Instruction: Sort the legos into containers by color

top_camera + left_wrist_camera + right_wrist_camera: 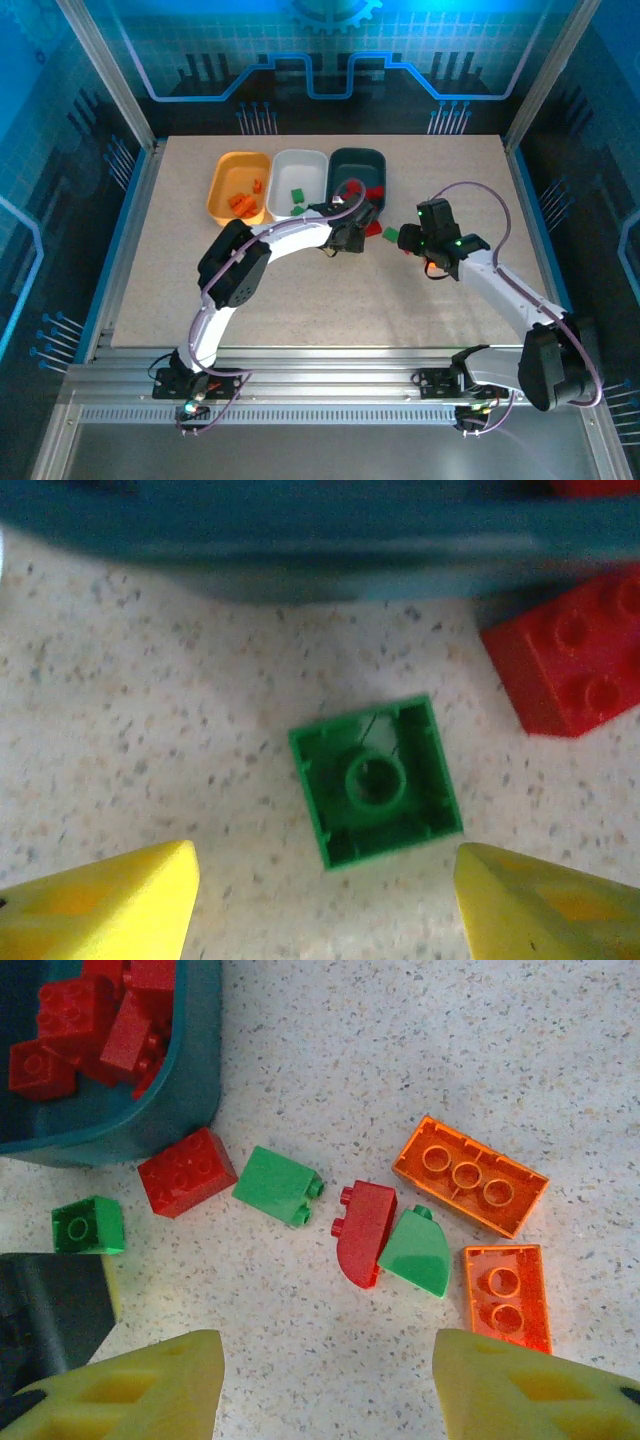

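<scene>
1. Left claw (325, 905): stands open, fingertips (100, 905) either side of, not touching, a small green square plastic brick (375, 780) lying underside-up on the speckled tabletop (150, 730), near the dark teal plastic tray (300, 540).
2. Right claw (330, 1390): stands open, gripping nothing, over loose red, green and orange bricks (470, 1175) beside that tray.

Glossy plastic legos (470, 1175) — speckled matt table (400, 1040)
</scene>
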`<state>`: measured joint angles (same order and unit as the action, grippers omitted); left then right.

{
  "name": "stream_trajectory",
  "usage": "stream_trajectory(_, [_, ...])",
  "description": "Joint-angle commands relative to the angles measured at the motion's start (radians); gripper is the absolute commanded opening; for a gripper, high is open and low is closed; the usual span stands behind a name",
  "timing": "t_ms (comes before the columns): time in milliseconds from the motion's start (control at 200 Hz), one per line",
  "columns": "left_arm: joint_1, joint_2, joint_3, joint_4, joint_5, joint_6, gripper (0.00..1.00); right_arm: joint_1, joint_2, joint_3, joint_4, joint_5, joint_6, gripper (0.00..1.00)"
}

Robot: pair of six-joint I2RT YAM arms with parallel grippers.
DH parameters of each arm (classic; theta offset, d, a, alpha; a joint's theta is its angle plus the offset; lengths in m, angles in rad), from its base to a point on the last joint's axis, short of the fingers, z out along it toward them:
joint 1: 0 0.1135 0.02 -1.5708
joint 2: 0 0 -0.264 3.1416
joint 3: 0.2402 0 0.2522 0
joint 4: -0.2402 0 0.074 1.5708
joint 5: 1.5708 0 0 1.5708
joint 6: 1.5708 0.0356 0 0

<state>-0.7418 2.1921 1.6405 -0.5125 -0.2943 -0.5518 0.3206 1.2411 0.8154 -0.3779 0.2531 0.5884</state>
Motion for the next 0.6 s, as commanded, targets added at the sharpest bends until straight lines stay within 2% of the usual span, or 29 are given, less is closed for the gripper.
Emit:
stream_trajectory(0, [0.0,0.036,0.038,0.084,-0.061,-0.012,0.67,-0.012,0.006,-0.02,0.044,-0.006,0.024,0.59])
stream_trajectory(275, [-0.001,0.066,0.046,0.126,-0.091,0.019,0.62,-0.011,0.01,-0.029,0.058,-0.015,0.028,0.59])
stream_trajectory(590, [-0.001,0.041,0.006,0.129,-0.086,0.045,0.33,-0.011,0.016,-0.037,0.065,0.003,0.031,0.58])
